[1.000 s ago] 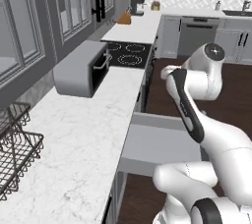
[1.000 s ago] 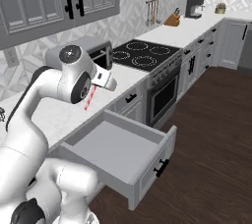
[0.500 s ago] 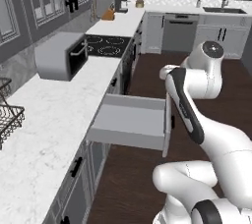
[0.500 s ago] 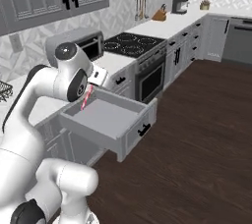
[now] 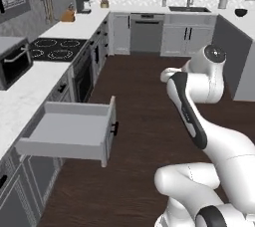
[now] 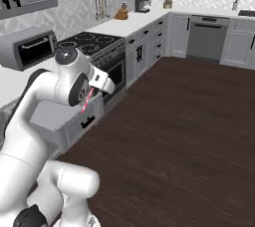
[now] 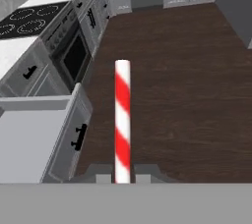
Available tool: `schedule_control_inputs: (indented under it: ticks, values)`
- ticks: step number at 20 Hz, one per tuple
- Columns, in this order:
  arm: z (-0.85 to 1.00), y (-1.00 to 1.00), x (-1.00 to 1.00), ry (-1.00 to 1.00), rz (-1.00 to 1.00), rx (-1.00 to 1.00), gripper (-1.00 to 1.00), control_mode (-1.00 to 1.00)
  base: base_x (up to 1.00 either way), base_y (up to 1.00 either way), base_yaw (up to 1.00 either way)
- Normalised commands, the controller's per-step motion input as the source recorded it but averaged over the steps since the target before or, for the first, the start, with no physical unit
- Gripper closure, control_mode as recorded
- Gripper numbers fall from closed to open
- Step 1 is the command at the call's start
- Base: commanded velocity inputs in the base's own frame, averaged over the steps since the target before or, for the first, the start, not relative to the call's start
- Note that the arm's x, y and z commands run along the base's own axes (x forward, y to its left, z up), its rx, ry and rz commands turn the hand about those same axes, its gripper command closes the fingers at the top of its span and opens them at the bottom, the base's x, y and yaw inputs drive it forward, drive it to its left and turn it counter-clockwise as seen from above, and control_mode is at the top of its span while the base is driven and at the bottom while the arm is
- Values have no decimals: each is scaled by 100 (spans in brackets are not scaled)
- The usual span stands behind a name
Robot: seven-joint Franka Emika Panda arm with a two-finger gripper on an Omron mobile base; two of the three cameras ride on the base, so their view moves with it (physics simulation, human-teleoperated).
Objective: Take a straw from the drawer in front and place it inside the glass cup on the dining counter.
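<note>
The straw point(image 7: 122, 120) was held clamped in the claw point(image 7: 122, 175), pointing out over the dark floor point(image 7: 187, 95), evidently carried clear of the open drawer point(image 5: 69, 130) for transport to the cup.

I count one straw point(image 7: 122, 120) in my gripper point(image 7: 122, 173), one open drawer point(image 5: 69, 131), one stove point(image 5: 52, 49), one microwave point(image 6: 27, 48), one dishwasher point(image 5: 145, 34), one bowl point(image 5: 240, 12).
</note>
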Motion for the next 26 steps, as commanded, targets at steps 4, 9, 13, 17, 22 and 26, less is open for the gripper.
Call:
schedule_control_inputs:
  ticks: [4,9,13,17,22,26]
  values:
    - [0,0,0,0,0,0,100,100,74,-100,-22]
    - [0,0,0,0,0,0,100,100,100,-80,-19]
    - [0,0,0,0,0,0,100,100,100,-65,-17]
    - [0,0,0,0,0,0,100,100,100,-70,-17]
    - [0,0,0,0,0,0,100,100,100,-74,-18]
    - [0,0,0,0,0,0,100,100,100,-89,-18]
